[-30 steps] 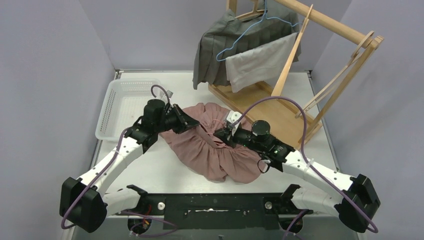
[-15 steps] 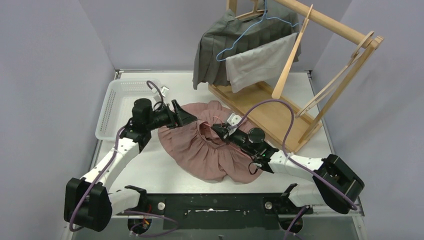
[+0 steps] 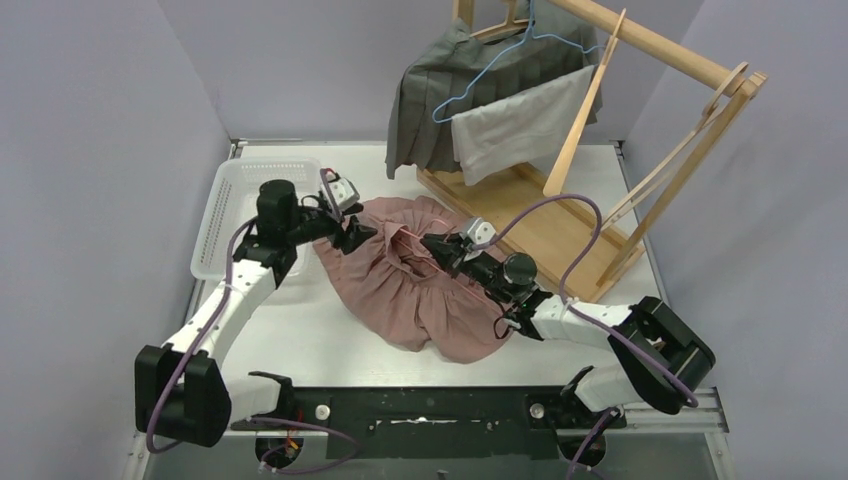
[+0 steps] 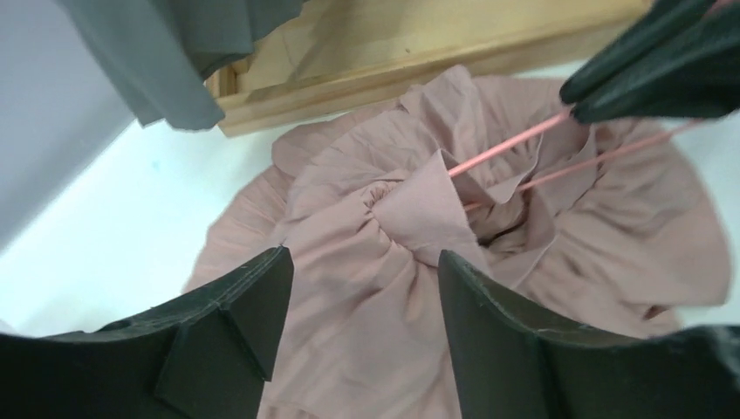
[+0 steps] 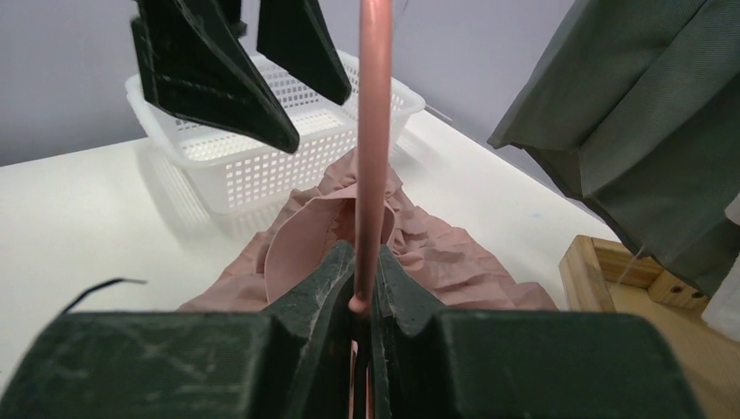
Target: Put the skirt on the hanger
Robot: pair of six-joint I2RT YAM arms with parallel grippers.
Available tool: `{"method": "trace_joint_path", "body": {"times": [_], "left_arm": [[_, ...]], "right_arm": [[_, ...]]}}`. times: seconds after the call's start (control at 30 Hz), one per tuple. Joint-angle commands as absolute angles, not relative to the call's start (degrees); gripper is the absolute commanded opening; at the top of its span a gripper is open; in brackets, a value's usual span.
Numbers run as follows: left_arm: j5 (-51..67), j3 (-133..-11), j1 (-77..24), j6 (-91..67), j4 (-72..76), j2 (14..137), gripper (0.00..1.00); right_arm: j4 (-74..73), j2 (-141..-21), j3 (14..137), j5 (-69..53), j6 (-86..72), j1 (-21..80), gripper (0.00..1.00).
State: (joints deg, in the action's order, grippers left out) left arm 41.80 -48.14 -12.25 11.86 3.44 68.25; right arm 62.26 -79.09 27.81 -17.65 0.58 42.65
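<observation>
A dusty-pink skirt (image 3: pixel 420 295) lies bunched on the white table. My right gripper (image 3: pixel 432 247) is over its middle, shut on a thin pink hanger (image 5: pixel 375 131) whose wire runs forward from the jaws (image 5: pixel 364 262). In the left wrist view the hanger's wires (image 4: pixel 506 147) pass into the gathered waistband of the skirt (image 4: pixel 366 262). My left gripper (image 3: pixel 357 235) hovers open at the skirt's left edge, and its fingers (image 4: pixel 236 323) are above the fabric without holding it. Part of the hanger is hidden in the folds.
A white mesh basket (image 3: pixel 240 215) sits at the left. At the back right stands a wooden rack (image 3: pixel 560 215) carrying a dark grey skirt on a blue hanger (image 3: pixel 440 90) and a light grey cloth (image 3: pixel 515 120).
My left gripper opened, let go of the skirt and drew back a little to the left. My right gripper carried the hanger a little toward the back of the table, into the skirt.
</observation>
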Motion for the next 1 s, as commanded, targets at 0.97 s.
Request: {"method": "trace_joint_path", "body": {"times": [0.97], "left_arm": [[55.28, -58.36, -29.22, 39.74, -14.06, 78.68, 0.27]], "right_arm": [[68.0, -74.81, 33.78, -32.84, -6.22, 39.81, 0.0]]}}
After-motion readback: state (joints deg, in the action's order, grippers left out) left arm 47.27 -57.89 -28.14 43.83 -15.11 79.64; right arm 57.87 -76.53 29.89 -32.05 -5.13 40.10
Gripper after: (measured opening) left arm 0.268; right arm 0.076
